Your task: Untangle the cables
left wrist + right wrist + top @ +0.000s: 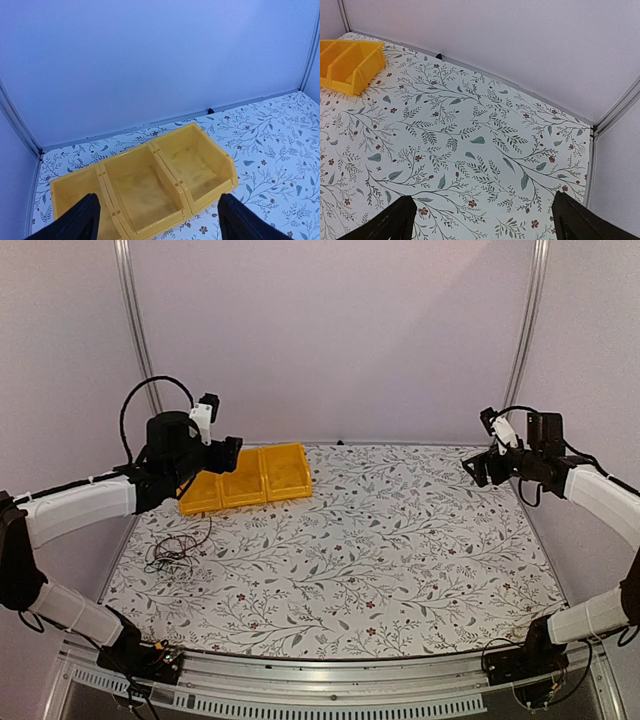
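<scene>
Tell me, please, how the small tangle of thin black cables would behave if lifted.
The tangle of thin black cables probably droops limply, given its loose flat loops. Such thin strands are likely light. Crossed strands may lift together.

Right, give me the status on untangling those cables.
Done: nothing; the cables lie in one loose tangle near the left edge of the table. In hand: nothing; the left gripper hangs open near the yellow bins, the right gripper open at far right, both empty. Left: all the separating.
</scene>
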`<state>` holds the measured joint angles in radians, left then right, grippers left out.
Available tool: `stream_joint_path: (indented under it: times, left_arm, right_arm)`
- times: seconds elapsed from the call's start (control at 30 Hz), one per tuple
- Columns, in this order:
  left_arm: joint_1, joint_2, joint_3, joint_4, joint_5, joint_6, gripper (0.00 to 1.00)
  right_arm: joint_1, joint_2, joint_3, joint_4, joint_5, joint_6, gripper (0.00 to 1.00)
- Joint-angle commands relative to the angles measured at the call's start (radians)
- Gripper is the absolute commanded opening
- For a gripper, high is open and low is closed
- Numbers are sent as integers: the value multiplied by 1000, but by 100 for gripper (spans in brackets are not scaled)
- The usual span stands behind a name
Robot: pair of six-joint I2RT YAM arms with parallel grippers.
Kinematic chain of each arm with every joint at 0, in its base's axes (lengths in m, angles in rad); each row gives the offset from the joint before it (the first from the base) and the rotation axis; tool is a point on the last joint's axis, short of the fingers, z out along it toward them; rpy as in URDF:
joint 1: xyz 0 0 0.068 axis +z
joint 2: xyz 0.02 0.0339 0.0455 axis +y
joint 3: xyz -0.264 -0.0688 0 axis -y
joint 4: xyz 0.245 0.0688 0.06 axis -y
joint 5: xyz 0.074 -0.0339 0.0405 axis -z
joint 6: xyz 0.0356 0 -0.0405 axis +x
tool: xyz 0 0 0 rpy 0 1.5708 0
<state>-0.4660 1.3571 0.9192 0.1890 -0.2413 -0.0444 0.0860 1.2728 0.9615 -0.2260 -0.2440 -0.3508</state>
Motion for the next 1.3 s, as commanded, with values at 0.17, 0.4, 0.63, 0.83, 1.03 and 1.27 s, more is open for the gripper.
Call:
stream_joint_path:
  times: [0.17,0.4,0.63,0.83,1.03,1.27]
  left_arm:
    - [-38,-32,88,-386,25,-153,71]
    - [-48,-169,-62,-479,19,-265,50]
    - [-48,-240,-178,-518,-36,-402,39]
    - [-45,-142,-177,-533,-63,-395,34]
    - [-15,32,-123,-547,-65,-377,32]
    - [65,201,-89,-496,19,-370,29]
  right_arm:
    - [4,58,57,37,-272,-46,98]
    - [68,131,138,-15,-459,-95,87]
    - [244,149,77,-75,-412,-221,73]
    - [249,145,52,-73,-453,-226,68]
    - [249,148,44,-74,-424,-242,67]
    - [250,165,41,-79,-417,-254,67]
